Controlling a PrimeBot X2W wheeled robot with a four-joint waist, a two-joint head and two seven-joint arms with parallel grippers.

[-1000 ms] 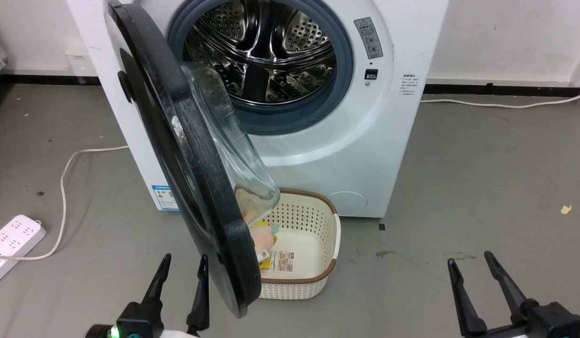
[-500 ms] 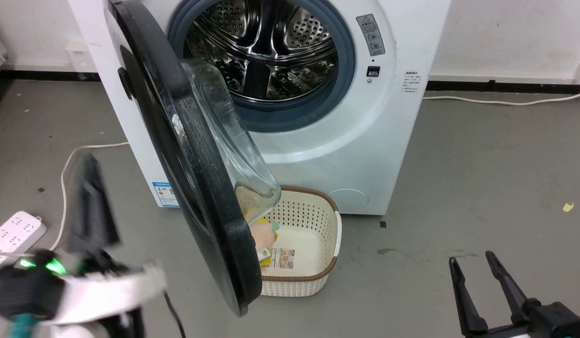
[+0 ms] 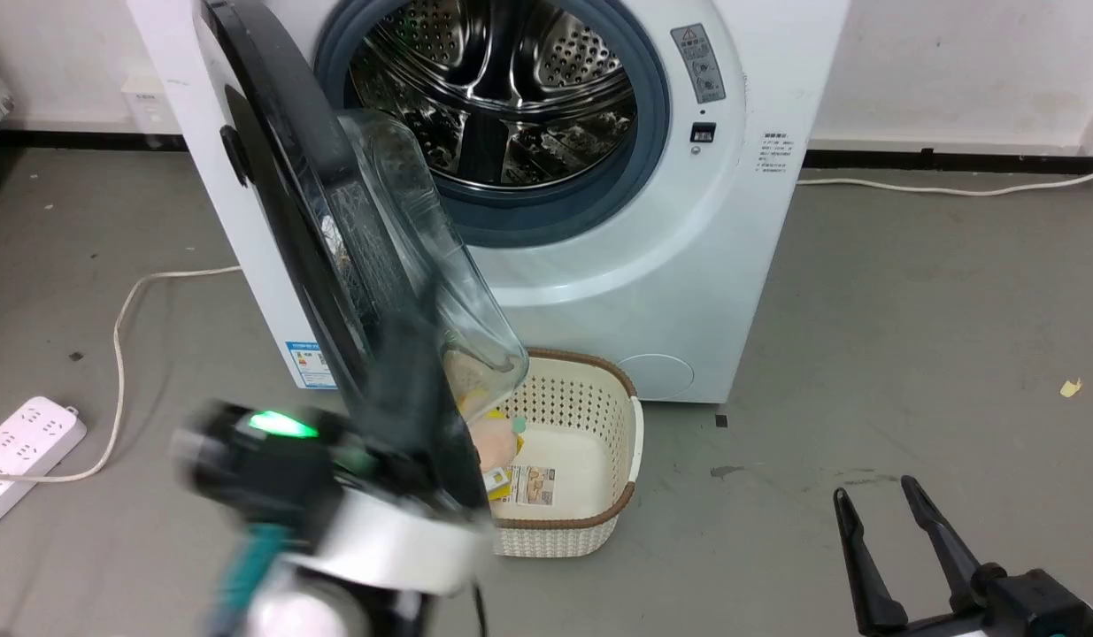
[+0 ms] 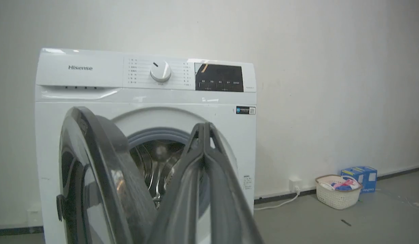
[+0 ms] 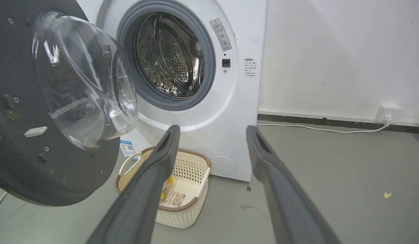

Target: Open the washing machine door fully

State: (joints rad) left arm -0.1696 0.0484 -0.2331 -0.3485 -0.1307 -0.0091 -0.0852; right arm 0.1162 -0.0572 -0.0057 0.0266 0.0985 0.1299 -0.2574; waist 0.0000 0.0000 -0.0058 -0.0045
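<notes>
Your left end effector (image 4: 204, 126) is pinched to one blade, nothing held, aimed just inside the washing machine door (image 4: 94, 159), prob to shove it wider. Door's approx half-open on the washing machine (image 3: 670, 265); your right end effector (image 3: 873, 489) sits spread wide, well clear.

basket (image 3: 633, 442) beneath half-open door (image 3: 272, 159), drum mouth (image 3: 511, 80) unblocked

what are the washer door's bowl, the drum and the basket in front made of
Bowl of the washing machine door: clear glass, perhaps plastic, glossy; highlights, see-through. Drum: seemingly polished steel; mirror sheen, punched holes. Laundry basket: likely matte cream plastic, moulded perforations, brown rim.
</notes>
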